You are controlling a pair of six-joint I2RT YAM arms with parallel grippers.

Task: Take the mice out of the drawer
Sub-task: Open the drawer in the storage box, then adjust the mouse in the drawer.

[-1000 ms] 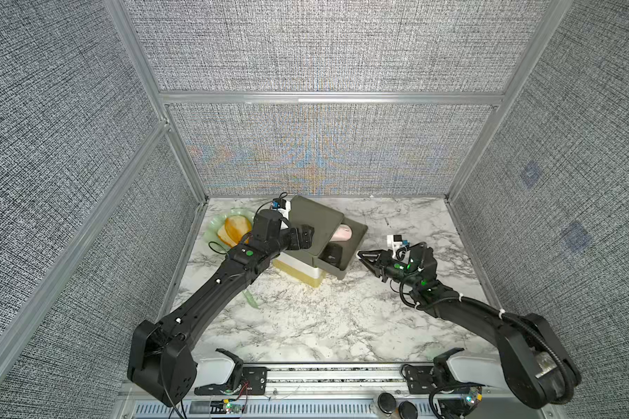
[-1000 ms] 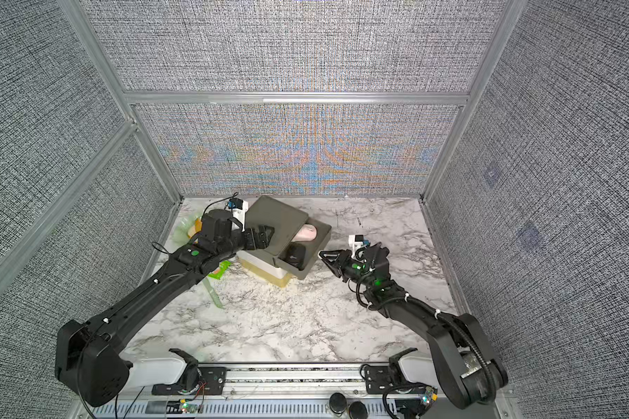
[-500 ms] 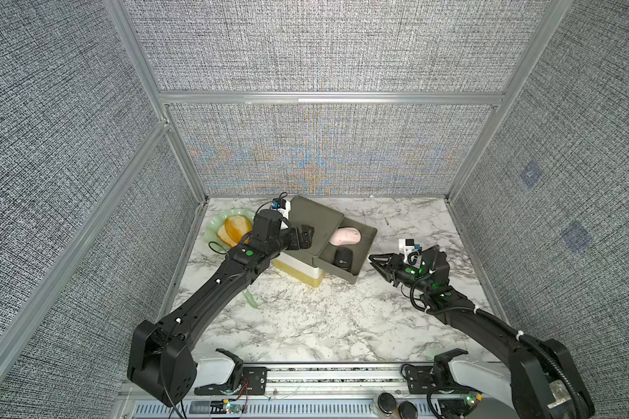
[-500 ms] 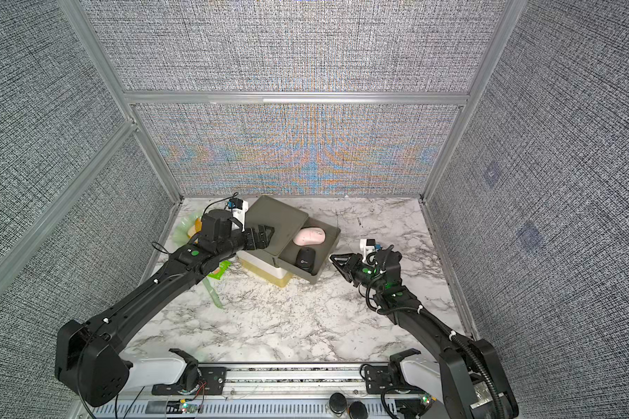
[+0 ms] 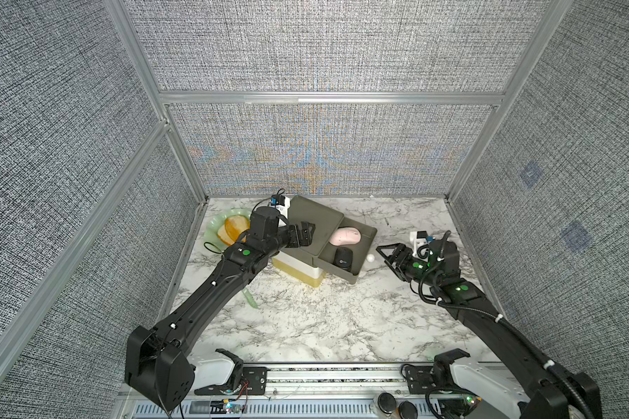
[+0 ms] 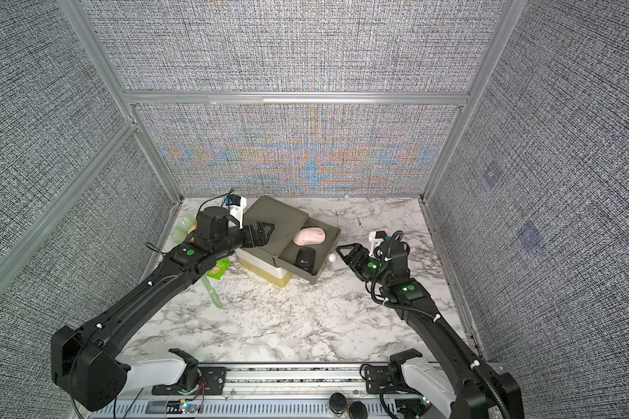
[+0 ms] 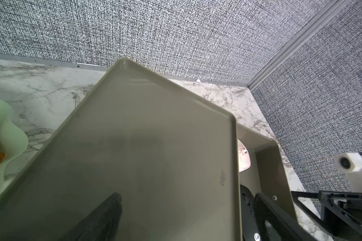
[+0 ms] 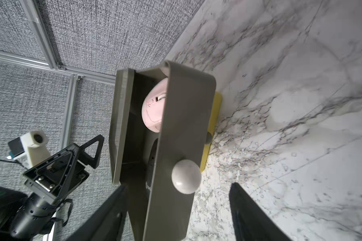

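On the marble bench (image 5: 305, 326), nearest to us on the left, a pale green strip (image 5: 249, 297) and a green packet (image 6: 218, 269) lie beside the left arm.

Further in, on the right, we see the right pincer (image 5: 385, 255) pointing left at the drawer (image 8: 182, 116). Its jaws stand wide and hold nothing. The drawer's round white knob (image 5: 370, 258) sits just ahead of the fingertips (image 8: 113, 208), in line with the gap between them and apart from both.

The drawer stands open toward the right, and two mice lie in it. The black mouse (image 5: 343, 257) is at the near end and the pink mouse (image 5: 345, 235) just beyond it, clear of the edge of the case (image 5: 313, 221). We see no other mice. The olive case sits on a white and yellow box (image 5: 300, 270).

Over the case top we find the left pincer (image 5: 305, 232), jaws wide and empty. We cannot tell whether it touches the top.

Farthest on the left, beside the case, a pale green plate (image 5: 215, 225) holds orange food (image 5: 233, 228).
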